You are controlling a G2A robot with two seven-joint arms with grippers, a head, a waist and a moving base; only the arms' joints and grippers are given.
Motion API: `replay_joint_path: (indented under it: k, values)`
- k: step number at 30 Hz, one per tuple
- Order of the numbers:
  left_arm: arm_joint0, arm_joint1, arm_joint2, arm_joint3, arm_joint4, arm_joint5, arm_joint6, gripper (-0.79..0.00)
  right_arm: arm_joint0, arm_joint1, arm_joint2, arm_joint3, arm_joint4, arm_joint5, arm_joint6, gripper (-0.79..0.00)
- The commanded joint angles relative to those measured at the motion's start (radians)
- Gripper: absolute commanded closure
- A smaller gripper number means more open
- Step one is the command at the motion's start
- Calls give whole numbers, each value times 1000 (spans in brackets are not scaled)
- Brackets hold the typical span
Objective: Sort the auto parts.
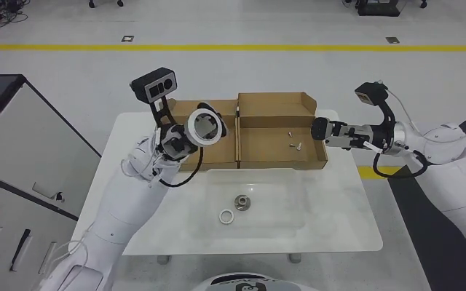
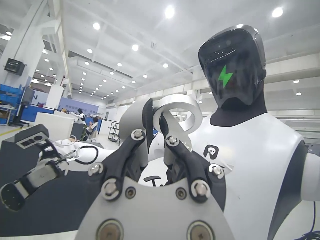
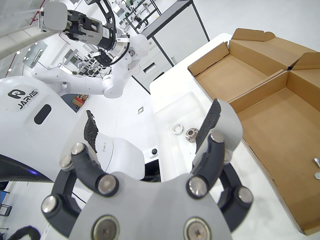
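1. top view check first: large metal ring [image 1: 205, 126] pinched by its wall in the left gripper [image 1: 191, 134], held high over the left box [image 1: 220, 154] at 11 o'clock of the table [image 1: 342, 218].
2. left wrist view for grip detail: fingers [image 2: 148, 116] pressed onto the ring's band, 1 outside and 1 through the hole. looks a firm hold, so no regrip needed.
3. judged step: putting that ring into the left box. lower over bare cardboard near the box's middle, away from the shared wall on its 3 o'clock side.
4. tilt the wrist to bring the ring nearly flat before letting go. likely to roll on edge otherwise.
5. release low, to avoid a bounce on the cardboard.
6. spread the fingers fully and lift straight up, to avoid hooking the band on the inner finger.
7. right gripper [image 1: 314, 131]: spread wide, holding nothing, at the 3 o'clock rim of the right box [image 1: 277, 149], with 3 bolts [image 1: 296, 144] inside. best left there, well apart from the left arm's path.
8. next candidates: small ring [image 1: 227, 216] and flanged hub [image 1: 241, 202], near each other in the clear tray [image 1: 284, 211] at 6 o'clock. probably rings with rings; cannot tell the rule for the hub.
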Motion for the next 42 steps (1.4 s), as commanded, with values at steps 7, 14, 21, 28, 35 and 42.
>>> replay_joint_path:
  k: [7,14,21,28,35,42]
  values:
    - [19,-11,19,-54,-220,-7,7,0,0,0,0,0,0,0,0,-785]
    - [16,-9,0,-58,-217,11,-11,0,0,0,0,0,0,0,0,-785]
    - [19,1,-27,-28,-27,19,-19,0,0,0,0,0,0,0,0,-785]
    - [26,8,-37,-22,128,3,-2,0,0,0,0,0,0,0,0,-785]
    - [36,-2,-2,-58,-68,-7,7,0,0,0,0,0,0,0,0,-785]
    - [31,-11,7,-68,-215,-7,7,0,0,0,0,0,0,0,0,-785]
